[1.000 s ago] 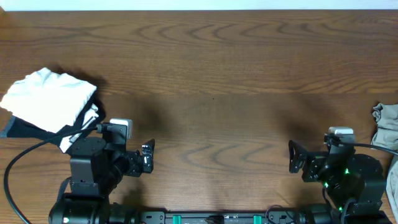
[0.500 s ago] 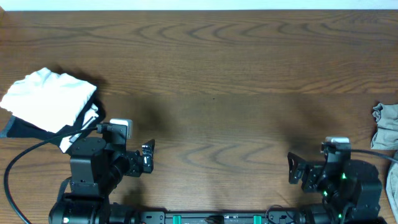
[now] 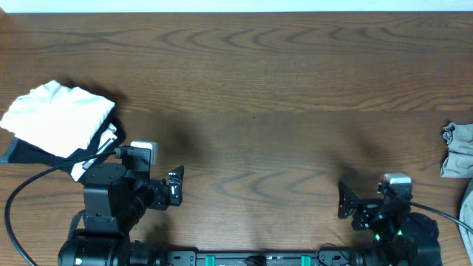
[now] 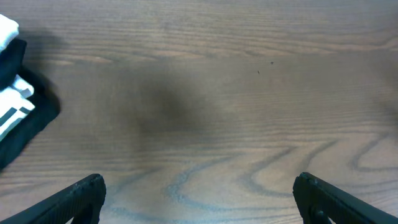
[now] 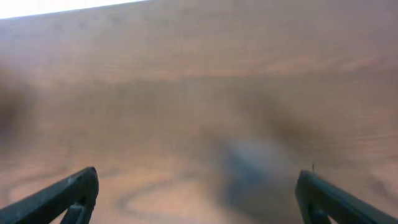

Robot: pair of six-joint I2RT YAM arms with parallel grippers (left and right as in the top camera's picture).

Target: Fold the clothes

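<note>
Dark wood-grain table (image 3: 251, 81), viewed from above and from both wrists.

We list: one white T-shirt (image 3: 59, 118), bundled in a folded heap at the far left, resting on a dark striped cloth (image 3: 18, 151). One grey-beige garment (image 3: 458, 144), crumpled at the right edge and partly out of frame.

Risks, as we judge them: the grey-beige piece lies at the table's margin, so a careless reach may drag it off. A pinch on the thin shirt may catch one layer only and spoil the heap.

Left gripper (image 3: 175, 186): jaws spread wide, nothing between them, arm tucked low by its base, near the white heap. Right gripper (image 3: 346, 199): jaws likewise parted and empty, arm folded close to its base, well apart from the grey-beige garment.
</note>
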